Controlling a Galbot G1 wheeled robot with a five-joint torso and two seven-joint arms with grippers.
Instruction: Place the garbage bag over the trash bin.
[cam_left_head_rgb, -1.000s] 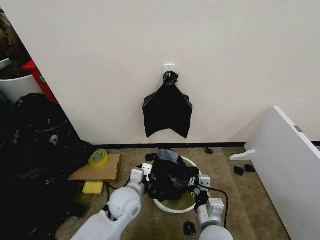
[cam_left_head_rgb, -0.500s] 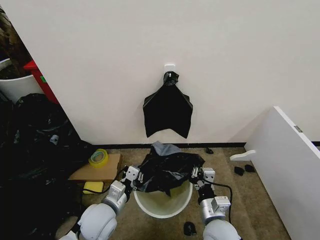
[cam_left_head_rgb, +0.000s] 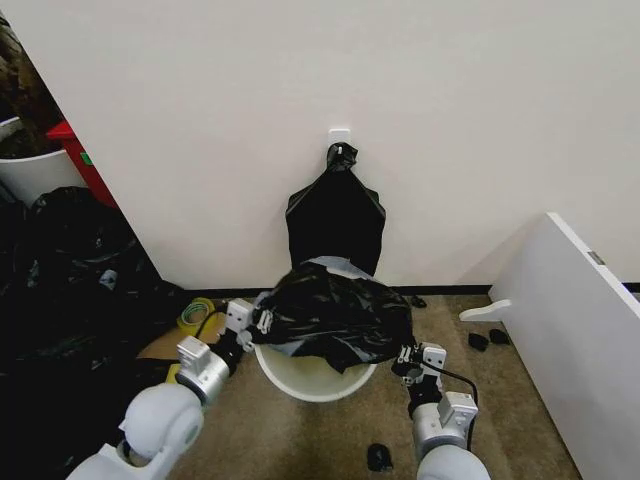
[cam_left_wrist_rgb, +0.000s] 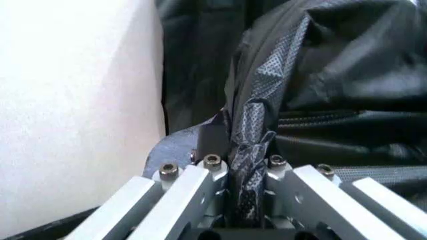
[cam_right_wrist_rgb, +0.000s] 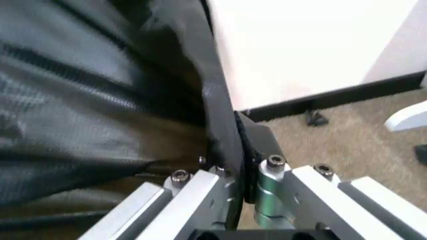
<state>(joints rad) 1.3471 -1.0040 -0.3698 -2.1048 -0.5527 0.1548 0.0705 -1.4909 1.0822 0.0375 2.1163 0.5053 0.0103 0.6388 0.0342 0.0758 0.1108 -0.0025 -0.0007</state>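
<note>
A glossy black garbage bag (cam_left_head_rgb: 335, 312) hangs stretched above the cream-white trash bin (cam_left_head_rgb: 315, 375), on the carpet near the wall, held at opposite edges. The left gripper (cam_left_head_rgb: 257, 322) and right gripper (cam_left_head_rgb: 410, 358) each have their jaws clenched on a pinch of the film. The thin plastic may slip or tear under tension, or its mouth could miss the bin's rim and bunch inside

Carpet floor (cam_left_head_rgb: 300, 440): trash bin (cam_left_head_rgb: 312, 376), cardboard (cam_left_head_rgb: 162, 346).
</note>
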